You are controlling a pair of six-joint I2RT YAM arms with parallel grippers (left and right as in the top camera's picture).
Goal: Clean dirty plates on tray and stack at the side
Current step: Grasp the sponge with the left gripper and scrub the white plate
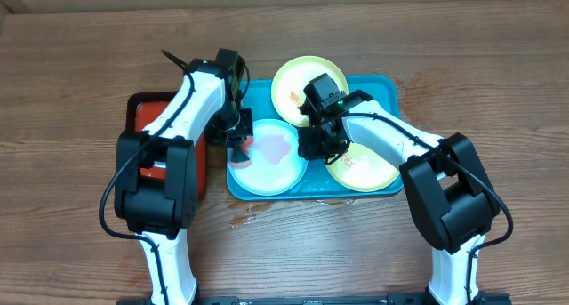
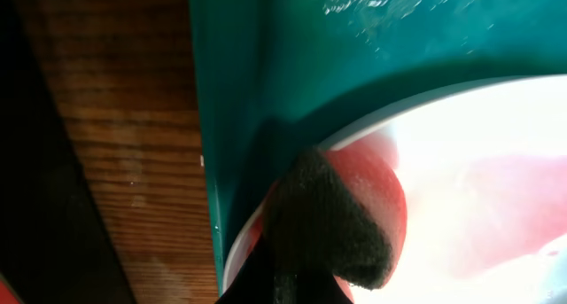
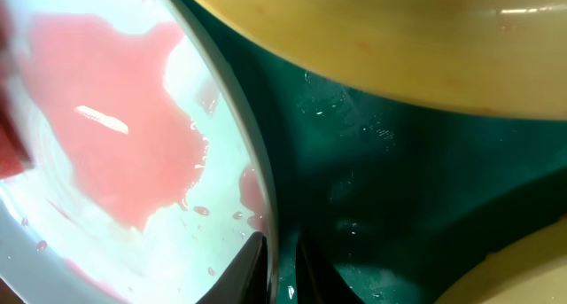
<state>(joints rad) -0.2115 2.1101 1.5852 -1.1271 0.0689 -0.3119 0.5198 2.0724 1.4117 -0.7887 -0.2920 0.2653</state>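
Sponge (image 2: 332,220) clamped in the left claw (image 1: 238,148) rests on the smeared blue plate (image 1: 271,158) beneath it in the tray (image 1: 382,87), right claw (image 3: 282,268) still partly open at the opposite rim; scrubbing looks under way, next likely wiping across the smear.

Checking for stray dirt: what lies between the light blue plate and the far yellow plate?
Only bare teal tray, wet with droplets, separates the light blue plate and the far yellow plate; the right wrist view shows it.
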